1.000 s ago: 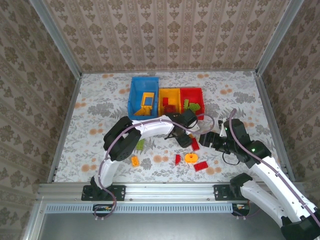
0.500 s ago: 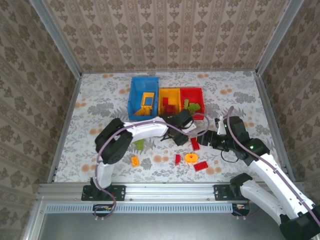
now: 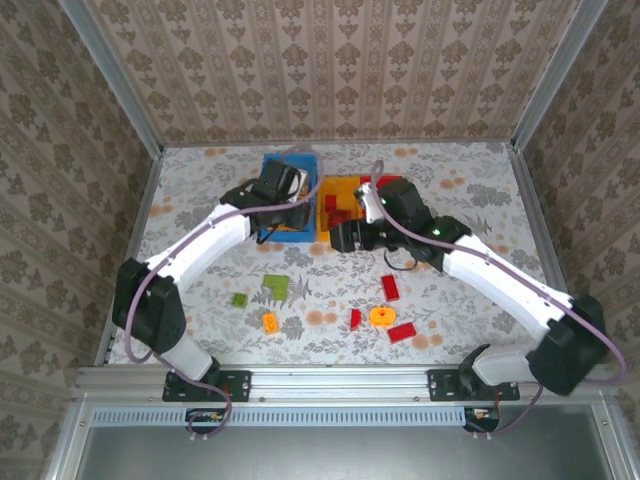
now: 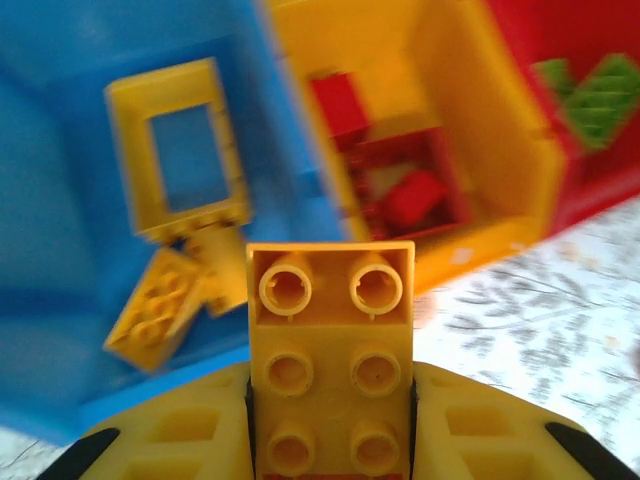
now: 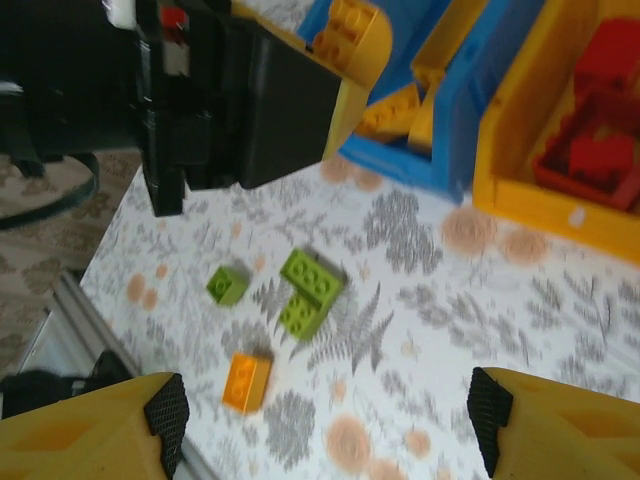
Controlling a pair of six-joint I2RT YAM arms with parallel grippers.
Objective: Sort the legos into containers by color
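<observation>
My left gripper (image 4: 330, 400) is shut on a yellow brick (image 4: 330, 340), studs up, and hangs over the near edge of the blue bin (image 4: 60, 250). That bin holds a yellow frame (image 4: 180, 150) and yellow bricks. The yellow bin (image 4: 470, 130) holds red pieces and the red bin (image 4: 530, 30) holds green ones. My right gripper (image 5: 328, 420) is open and holds nothing, hovering over the table in front of the yellow bin (image 3: 345, 187). Below it lie a green L-shaped brick (image 5: 310, 290), a small green brick (image 5: 228, 283) and an orange brick (image 5: 246, 381).
Loose legos lie on the near table: green ones (image 3: 276, 287), an orange brick (image 3: 269, 321), red pieces (image 3: 390, 287) and an orange disc (image 3: 381, 316). The left gripper (image 5: 250, 110) hangs close to the left of the right one. Walls enclose the table.
The left arm has carried the yellow brick from mid-table up to the blue bin. The right arm has swung from the right side across to the front of the yellow bin.
</observation>
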